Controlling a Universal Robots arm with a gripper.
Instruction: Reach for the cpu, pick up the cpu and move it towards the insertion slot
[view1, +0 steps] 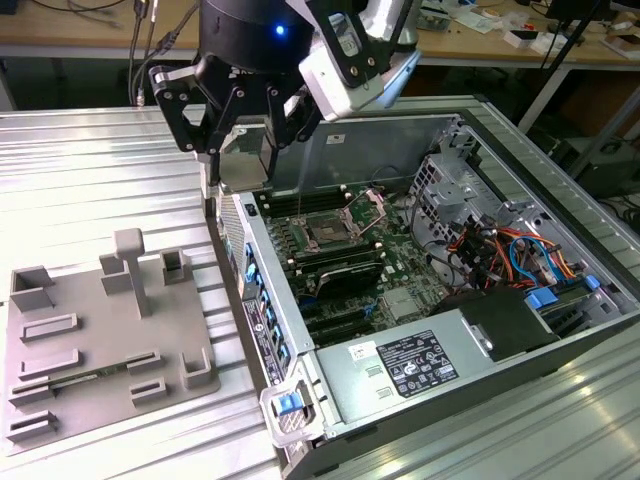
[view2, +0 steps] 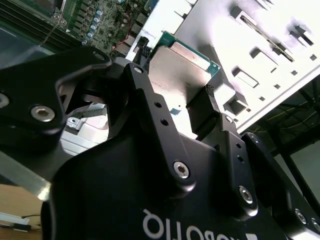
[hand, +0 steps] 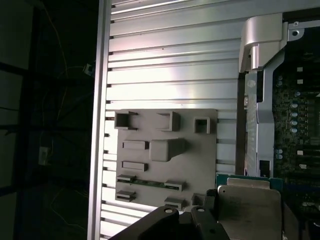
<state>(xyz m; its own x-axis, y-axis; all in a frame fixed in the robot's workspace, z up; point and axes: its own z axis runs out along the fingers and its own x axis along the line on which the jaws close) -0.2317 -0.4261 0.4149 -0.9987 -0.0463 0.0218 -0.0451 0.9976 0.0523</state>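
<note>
The cpu (view2: 182, 62) is a thin square chip with a silvery metal face and a green edge. It is pinched between the black fingers of my gripper (view1: 238, 152), which is shut on it. In the first wrist view the cpu (hand: 247, 205) hangs in the air over the edge of the computer case, just past the grey fixture plate (hand: 165, 150). The insertion slot (view1: 328, 232) is a square socket with a dark centre and a raised metal frame on the green board. It lies below the gripper and toward the exterior view's right.
The open computer case (view1: 420, 290) holds a power supply (view1: 415, 360), drive cage and coloured cables. Its metal side wall (view1: 255, 290) stands between the fixture plate (view1: 100, 330) and the board. Ribbed aluminium table (view1: 80, 170) lies all around.
</note>
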